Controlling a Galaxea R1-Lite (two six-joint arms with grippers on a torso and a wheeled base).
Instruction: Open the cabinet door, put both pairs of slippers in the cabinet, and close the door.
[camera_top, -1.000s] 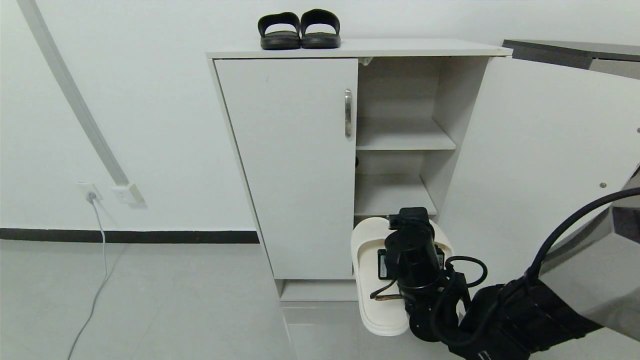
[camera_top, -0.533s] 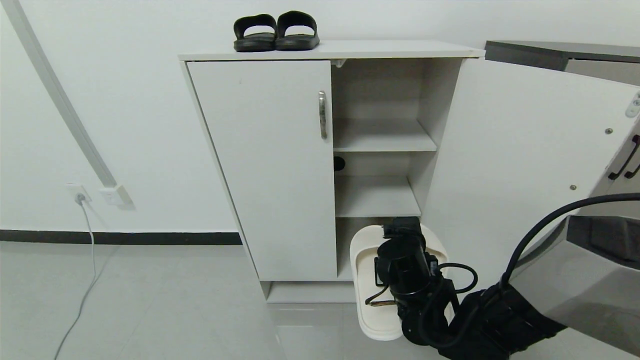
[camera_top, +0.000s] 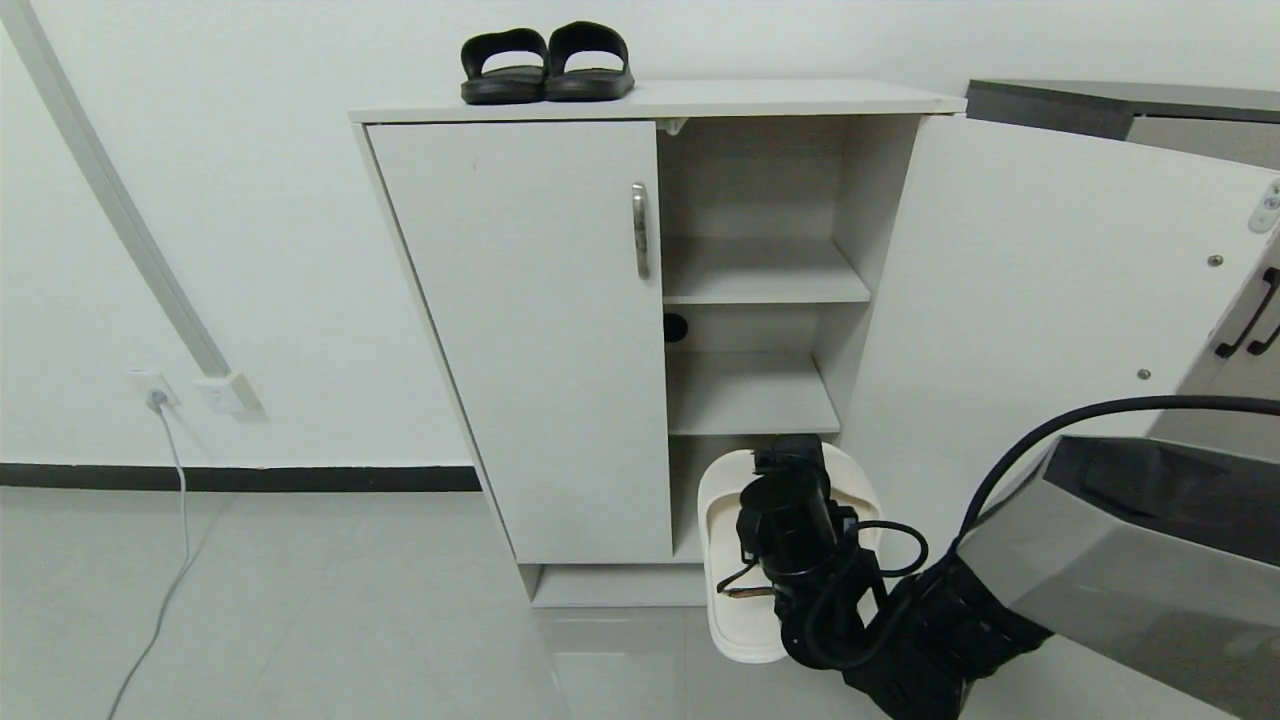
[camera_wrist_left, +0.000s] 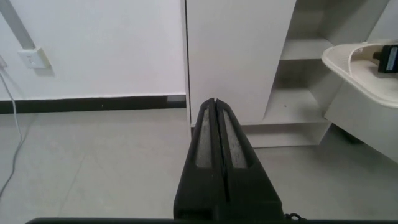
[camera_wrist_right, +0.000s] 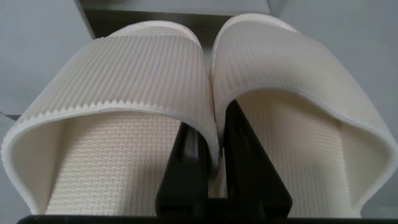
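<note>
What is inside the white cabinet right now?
Behind the open right door, two white shelves and a dark round hole in the back wall. The white slippers held by the right gripper cover most of the bottom compartment. The shut left door hides the other half.

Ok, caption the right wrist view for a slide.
Right gripper clamps the inner edges of two cream ribbed foam slippers side by side.

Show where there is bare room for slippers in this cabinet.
Bare: the upper shelf and middle shelf beside the closed door, and the cabinet top right of the black slippers. Crowded: the bottom opening, where the right gripper holds the white slippers.
</note>
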